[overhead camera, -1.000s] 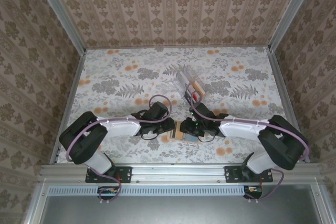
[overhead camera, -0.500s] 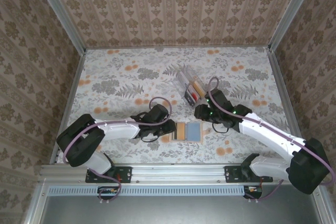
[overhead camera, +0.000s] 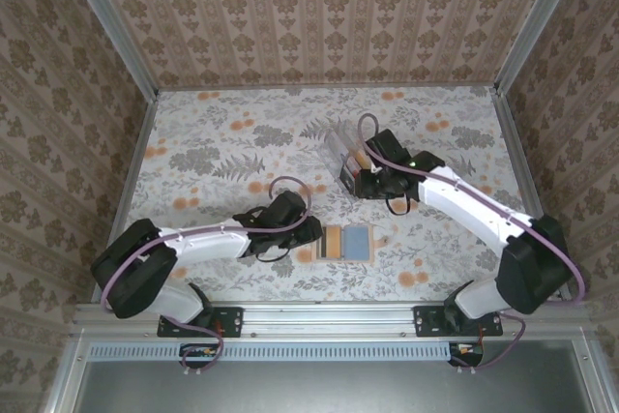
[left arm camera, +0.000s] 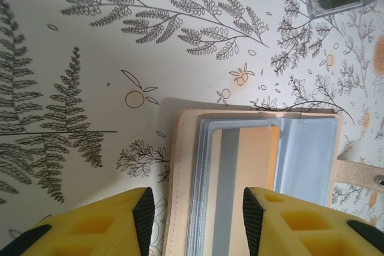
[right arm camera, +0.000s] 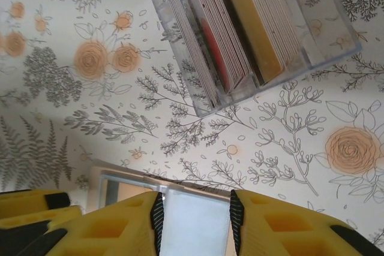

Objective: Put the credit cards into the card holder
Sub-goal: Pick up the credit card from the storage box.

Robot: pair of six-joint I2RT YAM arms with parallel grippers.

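Between damask-papered walls (overhead camera: pixel 319 16), a floral tabletop (overhead camera: pixel 222 142) bears the card holder (overhead camera: pixel 338 148).

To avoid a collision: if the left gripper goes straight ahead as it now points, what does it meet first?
The open tan wallet, just ahead of the left gripper, though depth is unclear.

Soft, even light comes from above, so the bench (overhead camera: pixel 222 142) is bright and clear, the arms (overhead camera: pixel 464 205) and the wallet (left arm camera: pixel 180 166) throw only pale grey shadows, the clear holder (right arm camera: pixel 318 22) shines a little, and both close-up pictures look sharp.
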